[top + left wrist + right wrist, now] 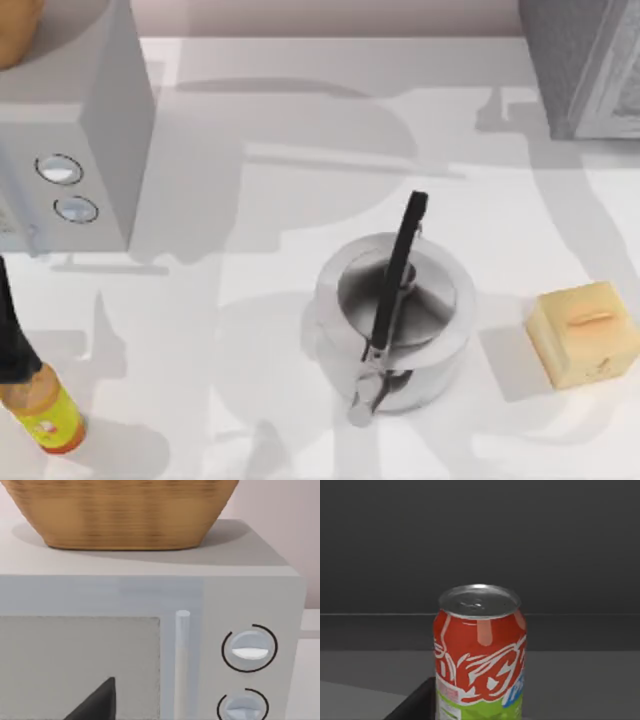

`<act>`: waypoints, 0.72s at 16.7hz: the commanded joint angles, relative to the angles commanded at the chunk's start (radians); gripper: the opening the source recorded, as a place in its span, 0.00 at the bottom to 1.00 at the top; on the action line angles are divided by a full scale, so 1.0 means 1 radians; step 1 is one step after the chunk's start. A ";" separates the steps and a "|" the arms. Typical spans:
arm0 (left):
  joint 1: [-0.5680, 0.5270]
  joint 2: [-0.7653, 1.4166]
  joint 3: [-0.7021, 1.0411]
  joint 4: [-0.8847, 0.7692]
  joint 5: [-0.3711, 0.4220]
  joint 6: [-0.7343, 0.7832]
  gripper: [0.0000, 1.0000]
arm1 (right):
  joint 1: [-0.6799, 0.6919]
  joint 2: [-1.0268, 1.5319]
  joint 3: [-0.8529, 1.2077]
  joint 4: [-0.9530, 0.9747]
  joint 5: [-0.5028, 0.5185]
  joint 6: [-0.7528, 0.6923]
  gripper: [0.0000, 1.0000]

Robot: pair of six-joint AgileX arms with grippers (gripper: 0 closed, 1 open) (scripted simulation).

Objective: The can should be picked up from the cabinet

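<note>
Two arms here, so starting closest in. A dark bit of the right tool (pixel 416 703) pokes up just beside the can (pixel 480 652), at its lower side. Honestly can't tell whether that tool is released or clenched, or even whether it touches the can. The can stands upright, with a silver lid, red upper body with white lettering and a green band lower down. It sits on the grey floor of a dark compartment (pixel 570 545), with a dark back wall behind it.

Same story for the left tool (pixel 97 701). It's a dark wedge in front of the microwave's door, and I can't tell if it's released or clenched. Past it are the microwave (pixel 150 592) with its upright door handle (pixel 182 660) and two round knobs (pixel 249 649). A wicker basket (pixel 120 512) rests on top.

From above, the near edge of the white surface (pixel 250 130) has an orange bottle with a yellow label (pixel 48 415) at the left, with the dark left arm (pixel 12 330) right over it. In the middle is a steel pot (pixel 400 330) with a long black handle (pixel 398 270) lying across it. A tan cube (pixel 583 333) sits well apart at the right. Farther back, the microwave is at the far left and a grey cabinet (pixel 585 65) stands in the far right corner.
</note>
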 joint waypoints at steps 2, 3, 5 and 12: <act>0.000 0.000 0.000 0.000 0.000 0.000 1.00 | 0.073 0.000 -0.039 0.040 0.076 -0.002 1.00; 0.000 0.000 0.000 0.000 0.000 0.000 1.00 | 0.100 0.001 -0.062 0.063 0.103 -0.003 1.00; 0.000 0.000 0.000 0.000 0.000 0.000 1.00 | 0.122 0.001 -0.084 0.083 0.125 -0.003 1.00; 0.000 0.000 0.000 0.000 0.000 0.000 1.00 | 0.093 0.077 -0.015 0.094 0.097 -0.003 1.00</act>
